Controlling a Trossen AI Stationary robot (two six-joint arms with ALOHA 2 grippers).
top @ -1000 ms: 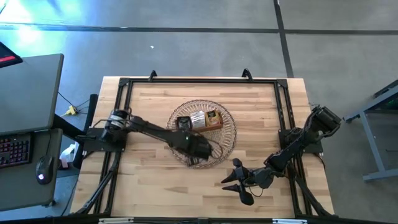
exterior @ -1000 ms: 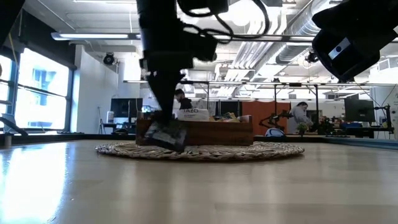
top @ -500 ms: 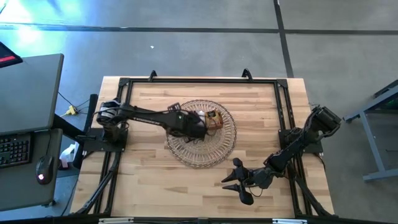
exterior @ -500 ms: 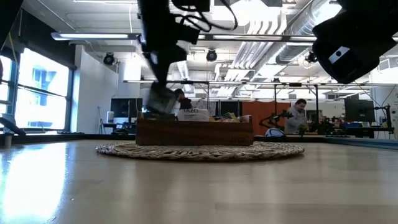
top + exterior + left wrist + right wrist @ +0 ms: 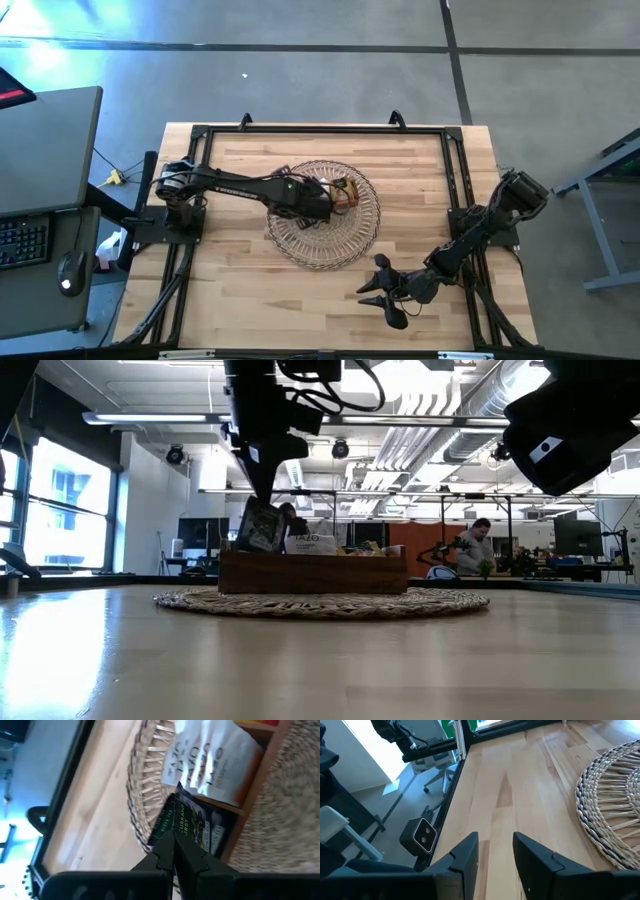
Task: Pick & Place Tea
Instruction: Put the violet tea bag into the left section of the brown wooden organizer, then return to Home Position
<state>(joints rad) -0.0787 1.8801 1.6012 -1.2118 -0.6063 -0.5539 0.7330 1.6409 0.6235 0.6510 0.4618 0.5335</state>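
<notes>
My left gripper hangs over the left end of the brown wooden tray, shut on a black tea sachet. The tray stands on the round wicker basket at mid-table. Other sachets lie in the tray, among them a white one and an orange one. In the left wrist view the black sachet shows just beyond the shut fingertips. My right gripper waits open near the table's near right, above bare wood, its fingers apart with nothing between them. My left gripper pinches the black sachet by its upper edge between the tips of its two fingers. The fingers slant down from above. The sachet hangs below them, nearly upright, with its lower edge at the tray's top rim; whether it touches the tray I cannot tell.
A black metal frame runs around the table's edges. Bare wood lies on the near left of the basket. The room behind holds desks and people far off.
My left gripper has risen from the basket's near side and moved toward the far edge, to the wooden tray's left end, turning on the way. The black sachet went with it, lifted off the basket, and now hangs more upright.
</notes>
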